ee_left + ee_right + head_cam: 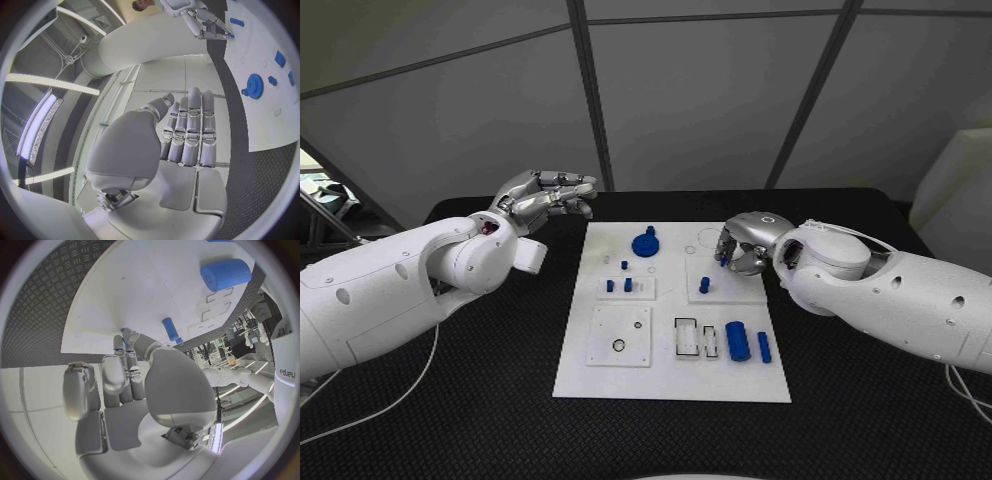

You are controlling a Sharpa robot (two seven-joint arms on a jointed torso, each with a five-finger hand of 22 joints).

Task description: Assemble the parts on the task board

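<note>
The task board (672,365) lies flat in the middle of the desk (488,400), long side running away from the robot. Its parts are spread across it: a blue gear (646,243) stands near the far edge, small blue pegs (627,285) stand in an oblong insert at the middle left, and a thick blue cylinder (736,341) lies beside a thinner blue pin (764,346) near the right edge, next to two rectangular recesses. A black ring (617,346) sits on the lower left insert.

The right hand (744,248) is lowered over the board's far right insert, fingers (119,347) curled down at a small blue peg (705,285) region. A blue piece shows at the fingertips in the right wrist view; whether it is actually pinched cannot be told. This placement probably serves to seat or pick a peg there.

The left hand (548,195) is raised clear of the board, off its far left corner, fingers loosely curled together and holding nothing. It is likely parked there to keep the work area unobstructed.

The desk is black with a textured mat. Grey panelled walls with dark seams enclose the cell behind it.
</note>
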